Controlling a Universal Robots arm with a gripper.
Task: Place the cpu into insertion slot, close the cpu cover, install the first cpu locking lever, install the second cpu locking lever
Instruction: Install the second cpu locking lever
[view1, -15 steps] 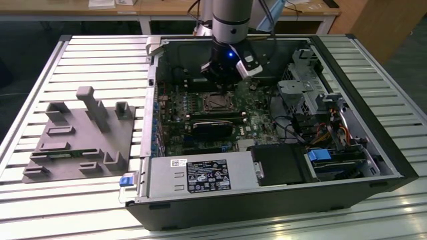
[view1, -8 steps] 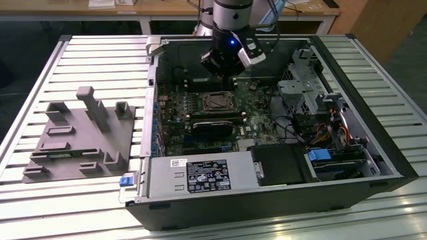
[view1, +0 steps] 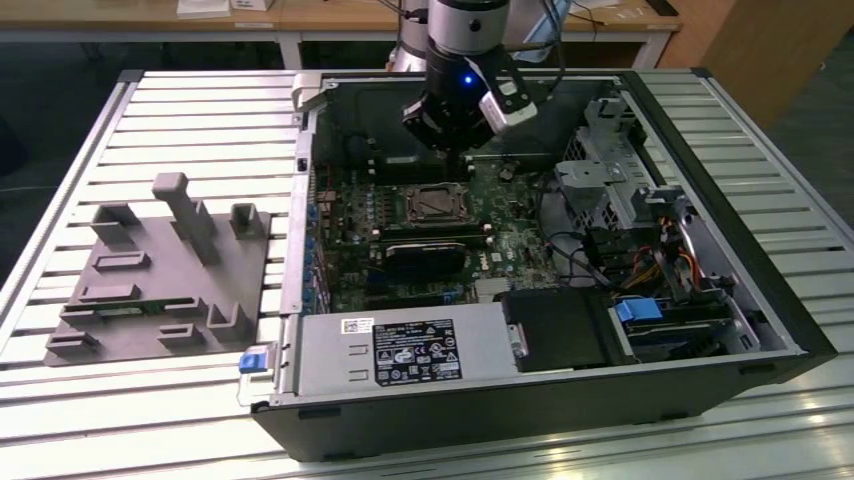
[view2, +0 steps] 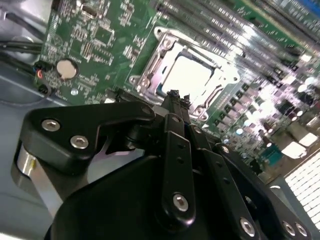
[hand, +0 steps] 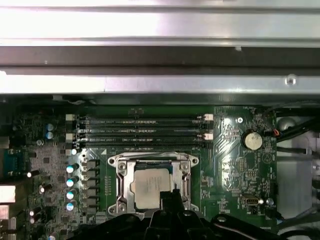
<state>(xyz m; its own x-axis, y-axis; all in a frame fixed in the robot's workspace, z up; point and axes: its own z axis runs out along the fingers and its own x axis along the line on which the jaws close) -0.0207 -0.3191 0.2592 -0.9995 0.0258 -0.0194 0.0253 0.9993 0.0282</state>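
The cpu (hand: 149, 184) lies flat in the insertion slot (view1: 434, 205) on the green board, its silver-grey face up. The cpu cover (hand: 121, 176) is down around it as a silvery frame; in the second wrist view the cpu (view2: 191, 75) shines through the cover's (view2: 150, 70) window. My gripper (view1: 450, 148) hangs above the board, just beyond the slot toward the case's far wall in the exterior view. Its black fingers (view2: 173, 102) are pressed together with nothing between them. In the first wrist view the gripper (hand: 170, 196) hides one corner of the socket.
Long memory slots (hand: 140, 130) and a coin battery (hand: 252, 140) flank the socket. A black block (view1: 420, 258) sits nearer the camera than the socket. The case's metal wall (hand: 150, 50) is close by. Drive cage and cables (view1: 641, 230) fill the exterior view's right; a grey fixture (view1: 160, 270) lies outside at its left.
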